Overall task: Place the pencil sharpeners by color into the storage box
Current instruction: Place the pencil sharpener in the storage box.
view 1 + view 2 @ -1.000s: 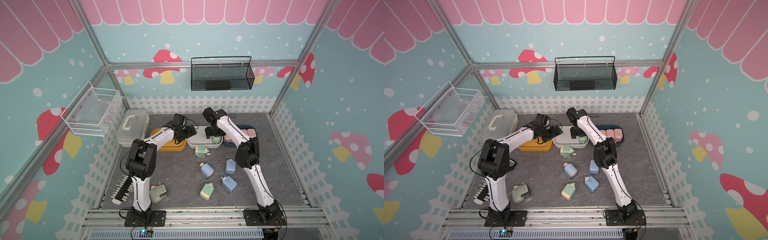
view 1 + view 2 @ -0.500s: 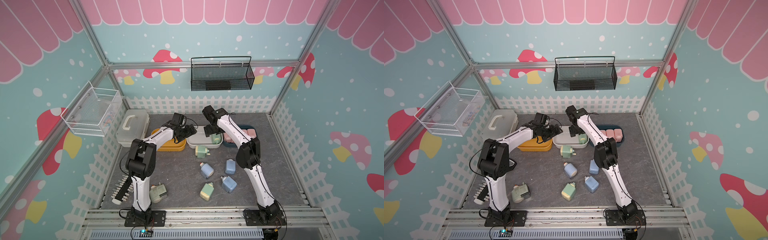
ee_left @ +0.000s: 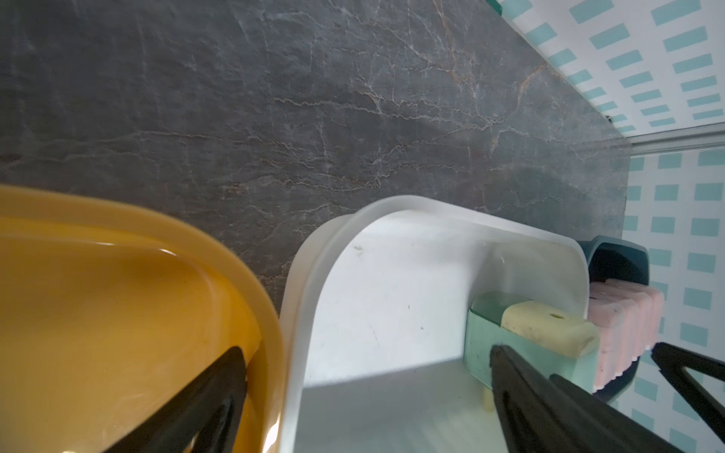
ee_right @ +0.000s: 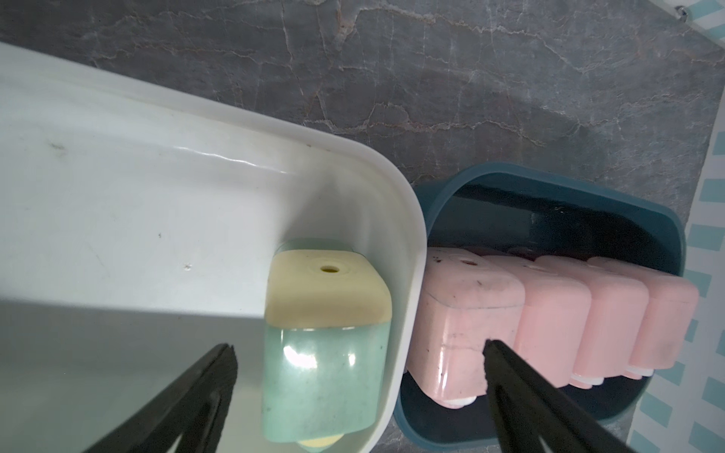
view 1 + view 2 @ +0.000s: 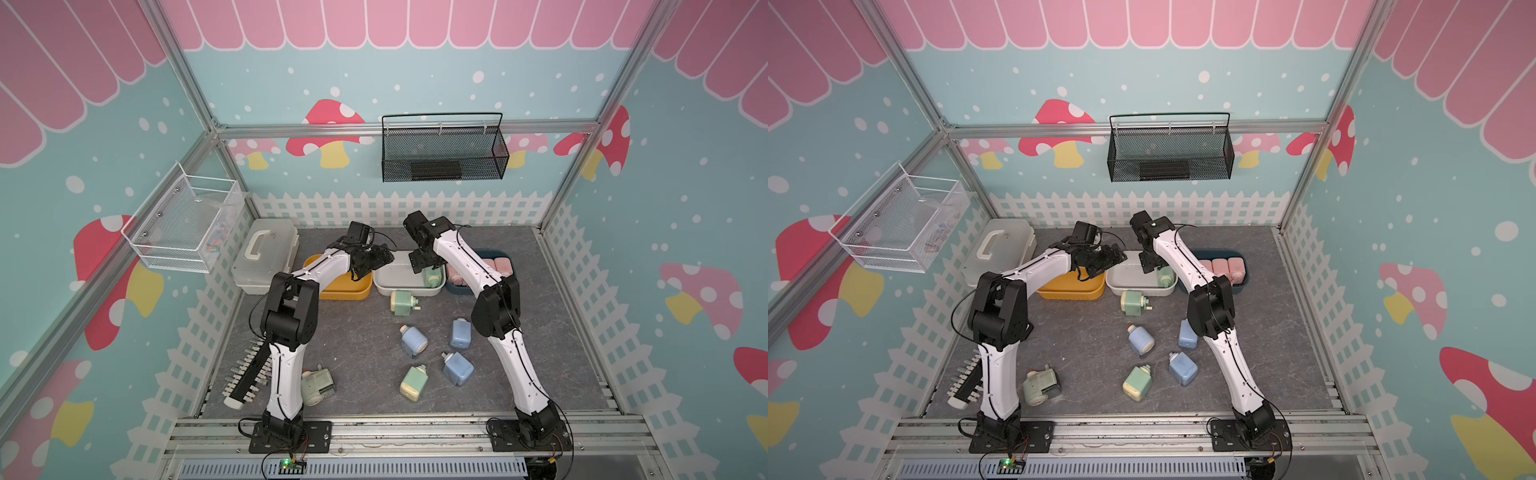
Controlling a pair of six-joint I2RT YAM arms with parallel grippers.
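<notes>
Three open storage boxes stand in a row at the back: yellow (image 5: 345,287), white (image 5: 395,276) and dark blue (image 4: 549,184). A green pencil sharpener with a cream end (image 4: 321,364) stands in the white box against its right wall. My right gripper (image 4: 359,351) hangs open just above it, one finger on each side, not touching. Several pink sharpeners (image 4: 549,313) fill the blue box. My left gripper (image 3: 365,353) is open and holds nothing, over the edge between the yellow and white boxes. Loose on the table lie three blue sharpeners (image 5: 413,340) and three green ones (image 5: 402,302).
A lidded translucent case with a handle (image 5: 266,257) sits at the back left. A black-and-white comb-like rack (image 5: 247,374) lies by the left arm's base, and one green sharpener (image 5: 318,384) is beside it. A white picket fence (image 5: 395,208) rings the table.
My right gripper has opened a little wider and drawn slightly up from the green sharpener, which stays in the white box. The left arm has moved slightly.
</notes>
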